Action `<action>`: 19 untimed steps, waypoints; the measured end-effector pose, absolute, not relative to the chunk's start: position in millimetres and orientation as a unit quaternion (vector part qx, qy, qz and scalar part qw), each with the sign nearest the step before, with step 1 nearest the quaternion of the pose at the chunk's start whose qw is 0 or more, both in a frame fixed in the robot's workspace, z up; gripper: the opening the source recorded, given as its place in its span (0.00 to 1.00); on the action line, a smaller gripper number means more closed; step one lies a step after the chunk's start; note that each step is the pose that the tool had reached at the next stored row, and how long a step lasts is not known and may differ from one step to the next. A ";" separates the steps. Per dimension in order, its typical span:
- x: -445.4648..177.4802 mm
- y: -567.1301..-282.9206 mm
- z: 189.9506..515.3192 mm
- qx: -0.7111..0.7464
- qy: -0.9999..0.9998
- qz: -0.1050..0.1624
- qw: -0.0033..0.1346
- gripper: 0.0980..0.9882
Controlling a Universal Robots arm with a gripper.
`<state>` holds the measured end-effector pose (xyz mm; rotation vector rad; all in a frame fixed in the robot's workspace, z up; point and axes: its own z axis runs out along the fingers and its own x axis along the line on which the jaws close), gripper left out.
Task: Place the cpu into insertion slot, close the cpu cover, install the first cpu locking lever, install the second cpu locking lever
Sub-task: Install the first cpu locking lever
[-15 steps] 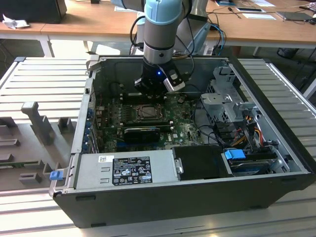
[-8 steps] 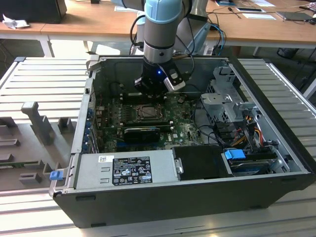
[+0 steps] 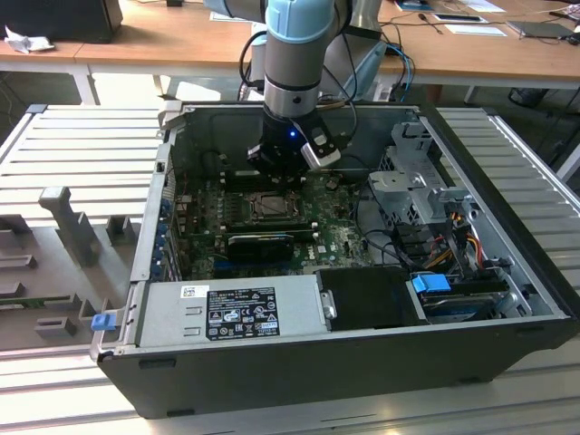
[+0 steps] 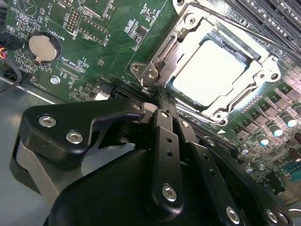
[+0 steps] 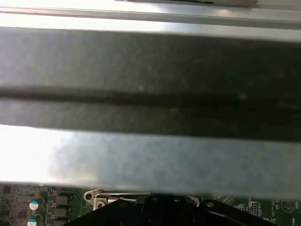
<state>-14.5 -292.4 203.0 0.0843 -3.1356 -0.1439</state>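
Inside the open computer case (image 3: pixel 507 299), the gripper (image 4: pixel 162 101) hangs low over the green motherboard (image 4: pixel 89 52), its fingers (image 4: pixel 165 141) pressed together just beside the socket, where the cpu (image 4: pixel 209 70) sits under the closed cpu cover (image 4: pixel 176 47).

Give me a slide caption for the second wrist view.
Gripper at the socket's edge, with the cpu seated and the cpu cover closed over it.

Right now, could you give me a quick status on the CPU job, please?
Gripper shut, at the socket's edge. CPU seated, CPU cover down over it. Nothing in the way.
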 end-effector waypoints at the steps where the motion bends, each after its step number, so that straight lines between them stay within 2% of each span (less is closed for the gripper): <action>1: -14.4 -292.3 203.0 0.027 -0.999 -0.046 0.001 0.01; 8: -14.0 -292.6 202.0 0.027 -0.999 -0.027 0.001 0.01; 11: -13.8 -292.4 201.1 0.027 -0.999 -0.039 0.001 0.01; 13: -13.7 -292.3 200.5 0.027 -0.998 -0.063 0.000 0.01; 14: -13.8 -292.3 200.7 0.027 -0.997 -0.067 0.000 0.01; 19: -13.8 -292.4 220.4 0.027 -0.997 -0.067 0.000 0.01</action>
